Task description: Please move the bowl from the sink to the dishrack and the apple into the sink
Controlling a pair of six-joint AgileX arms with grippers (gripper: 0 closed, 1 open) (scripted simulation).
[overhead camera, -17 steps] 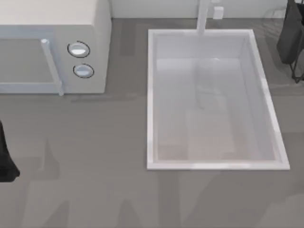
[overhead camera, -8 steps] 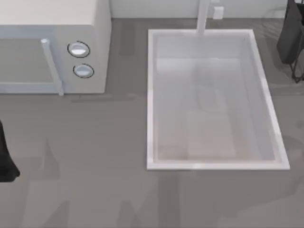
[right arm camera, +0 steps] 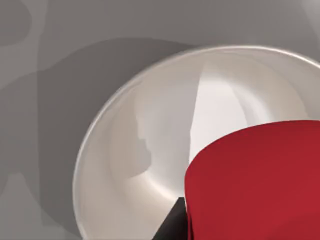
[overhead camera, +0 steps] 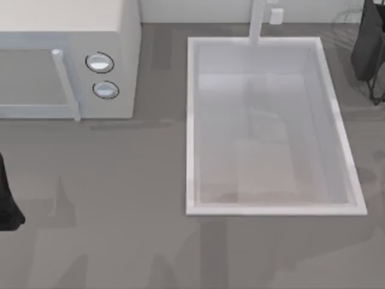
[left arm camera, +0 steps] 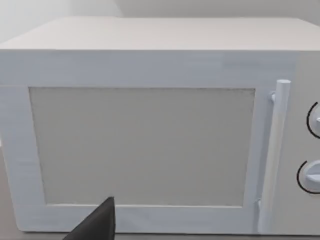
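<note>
The sink (overhead camera: 191, 126) is a white basin right of the table's middle, its pale floor bare, with the faucet post (overhead camera: 257, 21) at its far short side. In the right wrist view the red apple (right arm camera: 255, 185) looms very close, resting in a shallow white dish (right arm camera: 130, 150). A dark part of my right gripper (right arm camera: 172, 225) shows right beside the apple. My right arm (overhead camera: 368, 48) is out of the top view. My left arm (overhead camera: 7, 201) stays parked at the left edge, its gripper (left arm camera: 95, 227) facing the microwave door. The dishrack shows at the top view's far right edge.
A white microwave (overhead camera: 66, 60) with two round knobs (overhead camera: 99, 62) and a bar handle (left arm camera: 274, 155) stands at the far left. Grey tabletop (overhead camera: 120, 229) stretches in front of the microwave and the sink.
Faint shadows on the sink floor and on the table in front of it have shifted. My left arm looks unmoved in the top view.
</note>
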